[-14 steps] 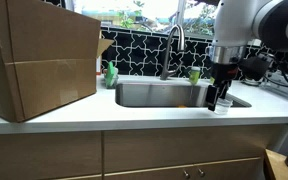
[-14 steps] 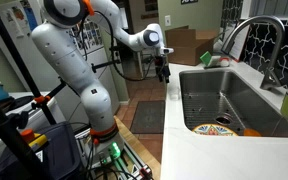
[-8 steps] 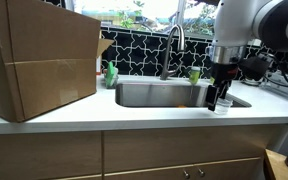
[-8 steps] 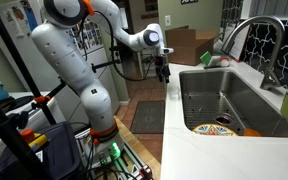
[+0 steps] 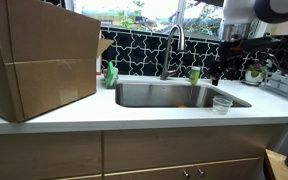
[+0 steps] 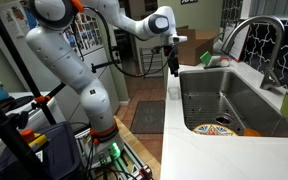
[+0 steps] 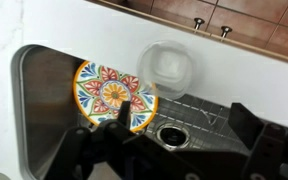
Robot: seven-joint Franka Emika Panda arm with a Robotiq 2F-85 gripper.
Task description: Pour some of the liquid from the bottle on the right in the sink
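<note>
Pincer [image 7: 174, 150]: fingers spread apart in the wrist view, nothing seen between them, only the sink drain showing through the gap.
Pincer position: raised above the right end of the sink [image 5: 144, 96], apart from everything on the bench [image 5: 134, 116].
Bottle [image 5: 194, 75]: upright on the back rim, just right of the faucet [image 5: 172, 45], untouched.
Sink contents: a colourful patterned plate [image 7: 104, 88] lying on the bottom near the drain.
Clear cup [image 5: 221, 104]: on the bench just beside the sink's front rim.
Cardboard box [image 5: 39, 60]: at the bench's other end.

wrist view: gripper [image 7: 182, 110] blurred, cut off below | plate [image 7: 97, 88] partly hidden (behind gripper) | exterior view: arm [image 5: 250, 9] cropped
</note>
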